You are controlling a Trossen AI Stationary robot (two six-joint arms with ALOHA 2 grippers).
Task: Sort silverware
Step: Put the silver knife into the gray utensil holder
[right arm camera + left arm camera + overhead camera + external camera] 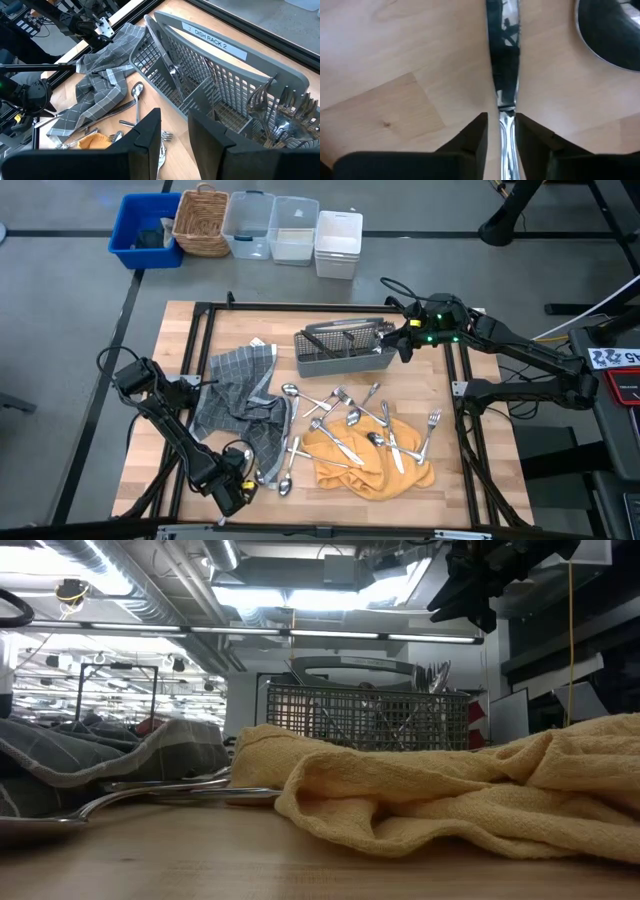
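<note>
Right now the left gripper [500,145] is low at the table's [500,480] near-left corner, jaws spread either side of a knife [504,75] lying flat on the wood, not yet clenched on it. In the left wrist view the fingers [470,140] straddle the knife where blade meets handle. A spoon bowl [612,30] sits just beside it.

The right gripper [405,340] hovers over the caddy's [345,358] right end, released, holding nothing.

The silverware [350,425] is mostly loose mid-table: forks and spoons lie on and around the yellow cloth [365,465], and a few more lie along the edge of the grey cloth [240,400]. A fork [430,425] lies at the yellow cloth's right edge.

Handling, my guess: pieces are light, stiff, smooth metal, so slippery in a pinch and likely to pivot if taken near an end. Best hold is across the narrow handle near the balance point. Lying flat on wood leaves little edge to get under. Pieces on cloth may snag or drag it.

Containers: the caddy is a grey mesh rack with compartments, labelled "DISH RACK 2". Forks [280,107] stand tines-up in its right end compartment, at least one piece [175,75] sits in the next one, and the rest I cannot tell. A blue bin [150,230], basket [203,222] and clear tubs [270,228] sit beyond the table; contents unclear.
</note>
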